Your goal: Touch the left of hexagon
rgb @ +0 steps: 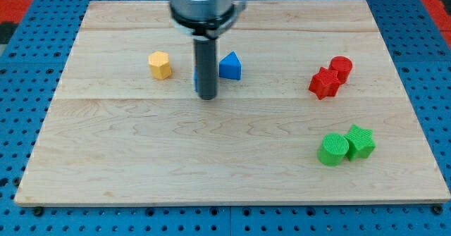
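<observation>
A yellow hexagon block (160,65) sits on the wooden board (141,158) in the upper left part. My tip (206,96) rests on the board to the right of the hexagon and a little lower, with a clear gap between them. A blue triangle block (230,66) stands just right of the rod. A sliver of another blue block (196,79) shows at the rod's left edge, mostly hidden behind it.
A red cylinder (341,67) and a red star block (325,83) touch at the view's right. A green cylinder (332,150) and a green star block (360,141) touch at the lower right. Blue pegboard (21,88) surrounds the board.
</observation>
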`<action>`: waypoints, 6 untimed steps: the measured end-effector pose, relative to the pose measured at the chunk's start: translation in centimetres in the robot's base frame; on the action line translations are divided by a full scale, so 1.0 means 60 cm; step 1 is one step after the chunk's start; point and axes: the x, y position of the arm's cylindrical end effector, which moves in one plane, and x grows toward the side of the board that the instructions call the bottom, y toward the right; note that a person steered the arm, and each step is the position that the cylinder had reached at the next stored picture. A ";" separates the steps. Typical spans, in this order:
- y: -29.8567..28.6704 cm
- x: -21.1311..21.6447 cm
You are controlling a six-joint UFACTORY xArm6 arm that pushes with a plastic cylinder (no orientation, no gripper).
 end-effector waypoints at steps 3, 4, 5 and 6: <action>-0.171 -0.030; -0.162 -0.075; -0.127 -0.090; -0.124 -0.020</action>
